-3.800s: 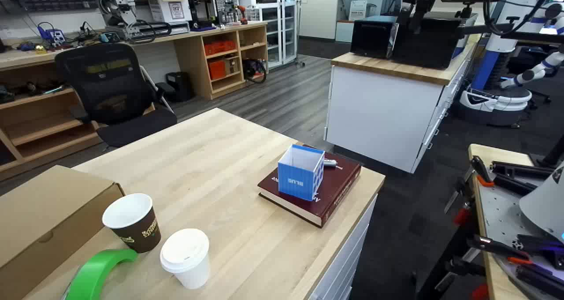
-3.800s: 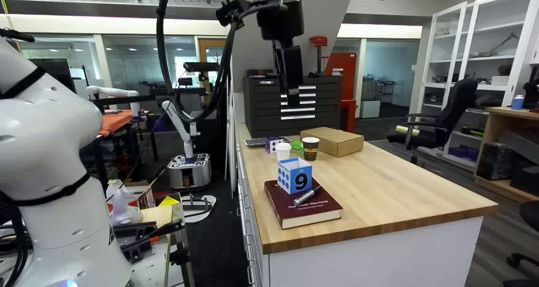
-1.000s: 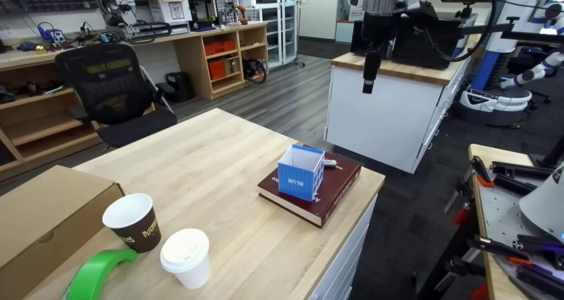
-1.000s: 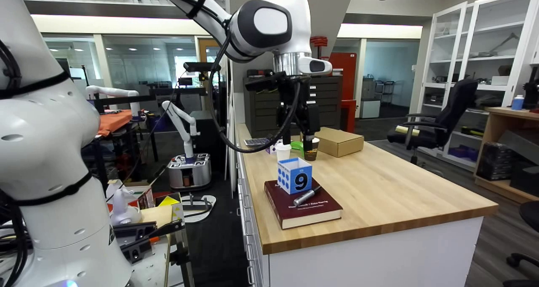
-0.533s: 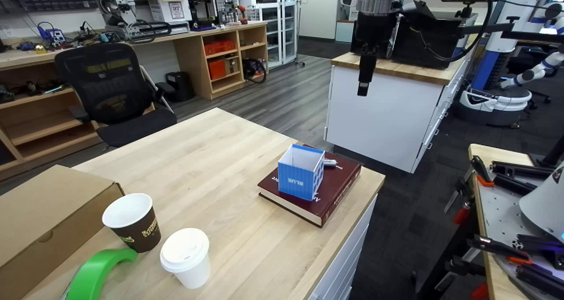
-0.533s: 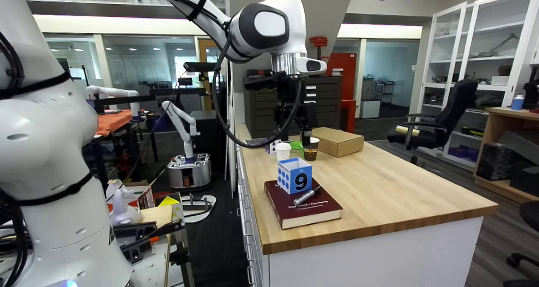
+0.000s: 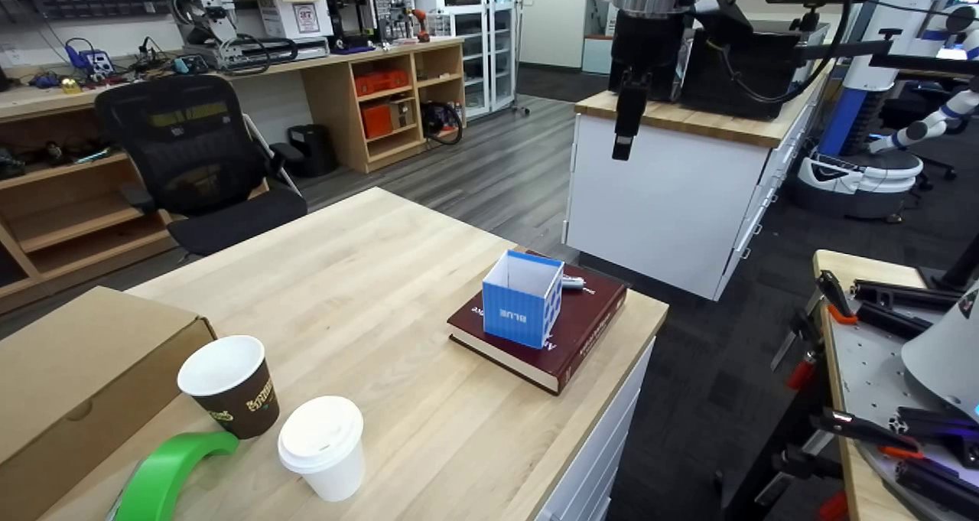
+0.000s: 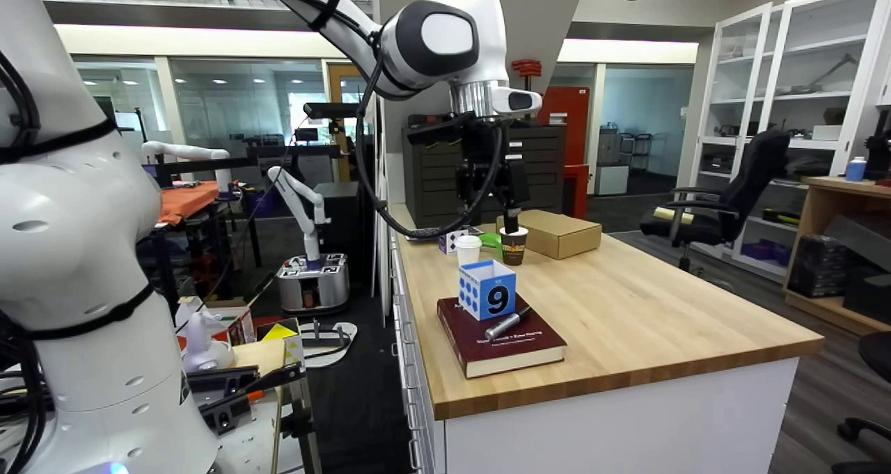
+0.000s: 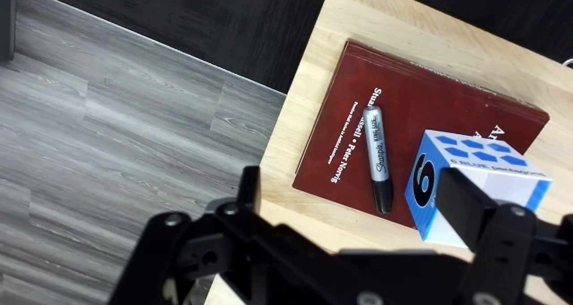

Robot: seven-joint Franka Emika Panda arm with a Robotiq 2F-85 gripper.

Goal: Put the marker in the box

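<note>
Since 3.8 s ago the end effector (image 9: 353, 192) has come down toward the book (image 9: 412, 103), yet hangs well above it; whether it is straight over the book is hard to tell. Over the last 0.5 s it has shifted only slightly, its tips a touch higher in both exterior views, which reads as lining up rather than a descent. Its 2 fingers (image 9: 463, 206) stand wide apart and hold nothing.

The marker (image 9: 377, 155) and the box (image 8: 487, 289) have stayed put. The marker lies flat on the book, partly across the authors' names, its black end toward the fore edge, just beside the box. The box stands on the book's title end, mouth up. The marker is thus outside the box, and the task seems to be at the approach.

The new pose seems useful: in the wrist view the fingers bracket the marker across its width, so careful lowering toward the book and a squeeze would likely suit. However, the finger on the box's side overlaps the box in that view and may nudge it along the book.

Well apart from the book, on the bench (image 8: 626, 321), the white cup (image 7: 325, 444), the brown cup (image 7: 241, 402) and the carton (image 7: 76, 368) are unchanged.
</note>
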